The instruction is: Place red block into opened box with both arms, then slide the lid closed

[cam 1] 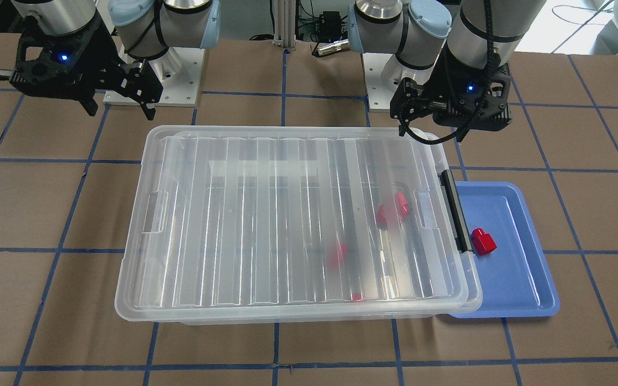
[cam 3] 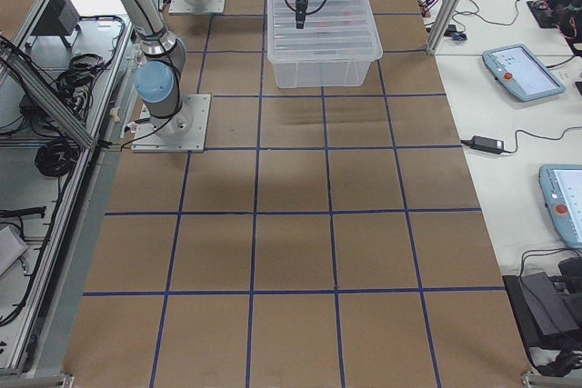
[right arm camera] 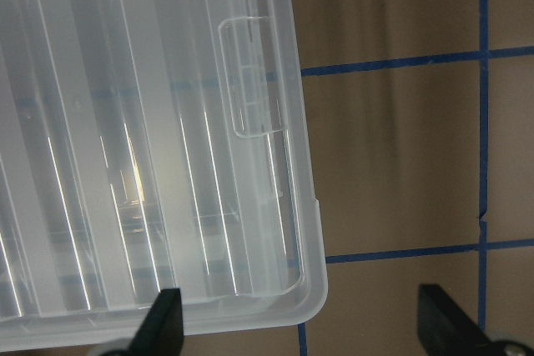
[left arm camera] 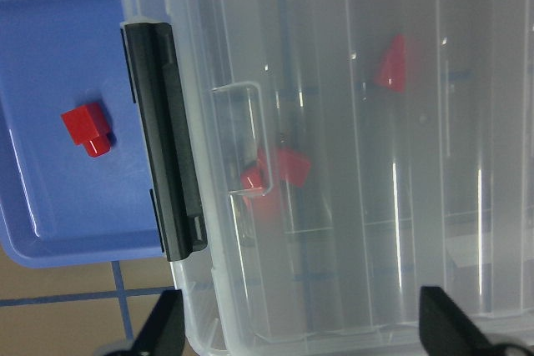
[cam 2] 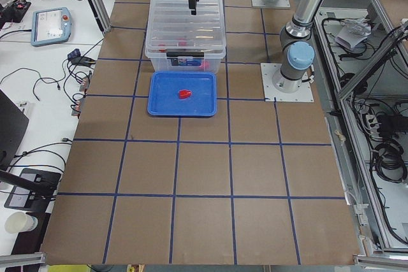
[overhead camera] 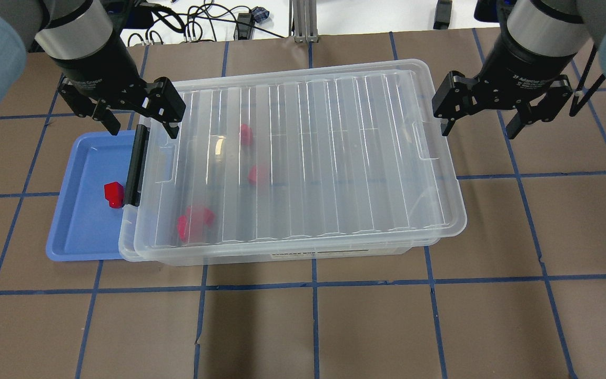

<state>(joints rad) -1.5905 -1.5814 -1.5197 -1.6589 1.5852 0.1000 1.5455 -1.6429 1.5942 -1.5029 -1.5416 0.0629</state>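
Clear lid (overhead camera: 324,158) on box (overhead camera: 366,252), offset away from black bar (overhead camera: 135,163); closing slide judged unfinished. Left gripper (overhead camera: 141,129) and right gripper (overhead camera: 479,131): fingers apart, empty. Next: push lid toward bar.

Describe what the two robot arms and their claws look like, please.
Both arms are silver-grey tubes, left arm and right arm, with pale blue joint caps. Each ends in a black two-fingered tool, the left gripper and right gripper, with white lettering and a small blue light. A black braided cable runs down the left arm.
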